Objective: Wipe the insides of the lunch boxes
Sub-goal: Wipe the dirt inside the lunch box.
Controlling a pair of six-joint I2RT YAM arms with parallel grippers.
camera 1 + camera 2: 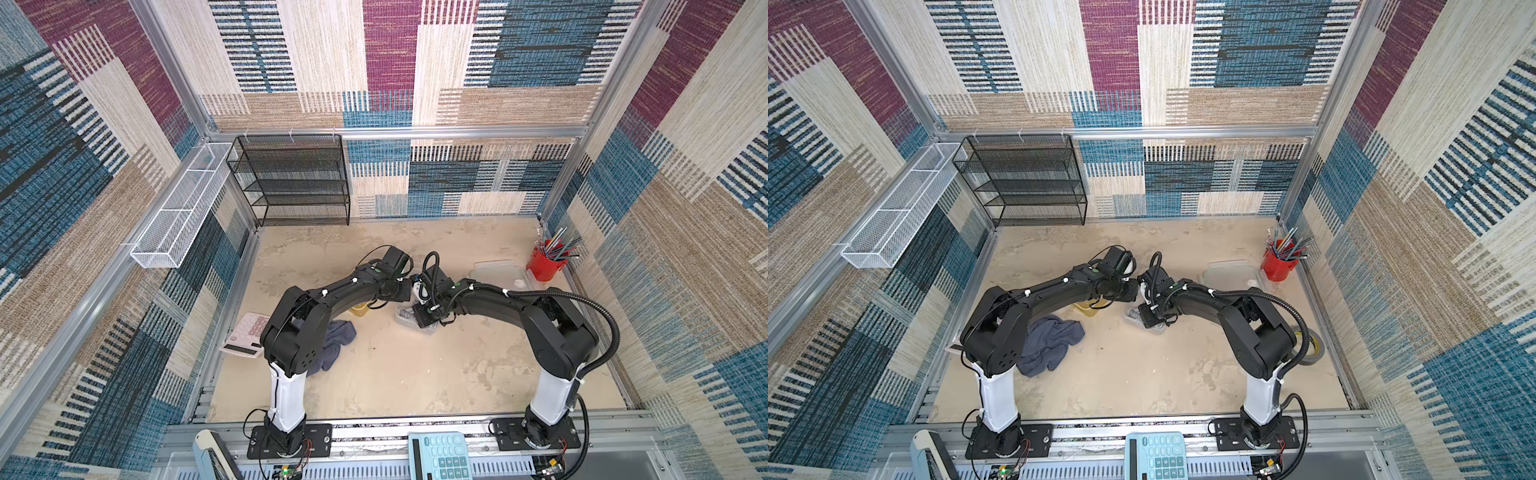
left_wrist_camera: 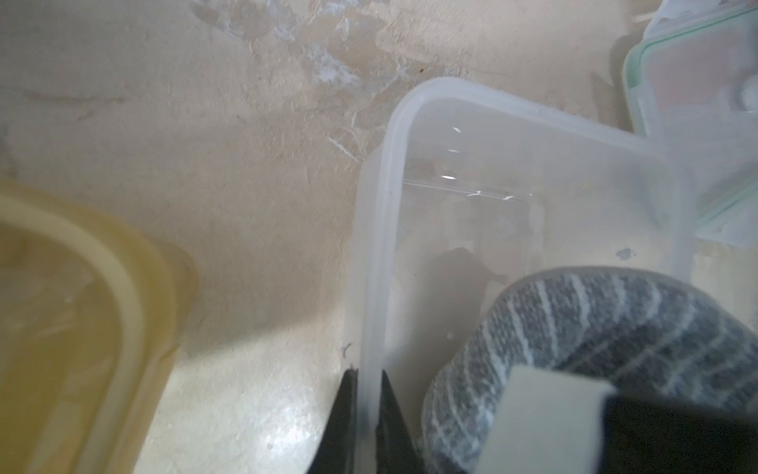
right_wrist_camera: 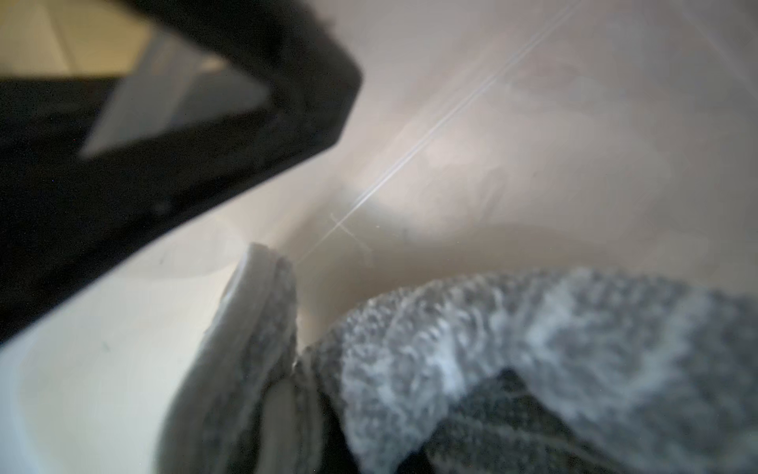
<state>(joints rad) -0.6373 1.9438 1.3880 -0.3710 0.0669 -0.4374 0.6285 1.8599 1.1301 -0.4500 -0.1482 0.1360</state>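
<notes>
The clear lunch box (image 2: 379,246) stands open at mid-table, seen in both top views (image 1: 406,319). My left gripper (image 2: 368,385) is shut on its near wall, one black jaw outside and one inside. Inside the box lies a grey striped cloth (image 2: 594,324), bunched up. My right gripper (image 3: 299,361) is shut on that cloth (image 3: 512,349) and reaches down into the box. The amber lunch box (image 2: 86,312) sits open just beside it, under the left arm in a top view (image 1: 360,308). Neither gripper touches it.
A clear lid with a green seal (image 2: 697,82) lies behind the box, near the red pen cup (image 1: 543,262). A blue-grey towel (image 1: 332,343) and a pink calculator (image 1: 248,332) lie by the left arm's base. A teal calculator (image 1: 444,457) rests on the front rail.
</notes>
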